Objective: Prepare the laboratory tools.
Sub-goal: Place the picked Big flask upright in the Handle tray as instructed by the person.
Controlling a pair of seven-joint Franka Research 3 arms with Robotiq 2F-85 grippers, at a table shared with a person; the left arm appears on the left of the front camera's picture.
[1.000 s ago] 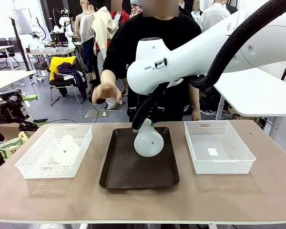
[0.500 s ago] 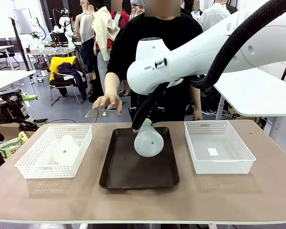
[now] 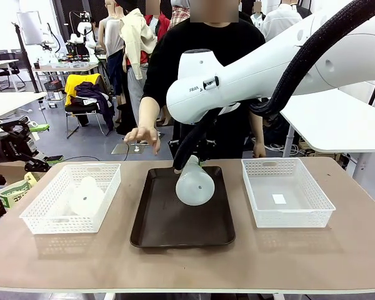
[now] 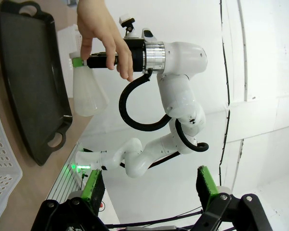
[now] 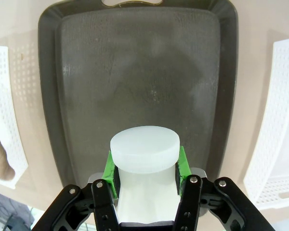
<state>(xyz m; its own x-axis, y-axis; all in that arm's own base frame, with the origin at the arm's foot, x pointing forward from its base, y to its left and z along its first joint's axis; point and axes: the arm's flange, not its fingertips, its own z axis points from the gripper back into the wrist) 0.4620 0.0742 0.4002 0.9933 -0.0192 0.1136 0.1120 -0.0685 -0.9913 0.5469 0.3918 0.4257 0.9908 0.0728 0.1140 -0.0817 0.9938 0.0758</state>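
Note:
A frosted-white conical flask [image 3: 194, 184] hangs tilted above the dark brown tray [image 3: 175, 231], base toward the camera. My right gripper [image 3: 190, 162] is shut on its neck. In the right wrist view the flask [image 5: 144, 147] sits between the green pads [image 5: 111, 171], with the tray [image 5: 135, 62] below. The second flask [image 3: 87, 195] lies in the left white basket [image 3: 44, 215]. My left gripper [image 4: 149, 192] stands open and holds nothing. It looks sideways at the held flask [image 4: 89, 94] and at the person's hand [image 4: 103, 33], which overlaps the right gripper.
A person stands at the far side with one hand [image 3: 142, 134] hovering past the table's far edge, between basket and tray. An empty white basket [image 3: 286, 190] stands right of the tray. The right arm's white body [image 3: 250, 75] spans the middle.
The person's hand has dropped lower and shifted a little right, toward the table's far edge. The right arm and its flask have held still.

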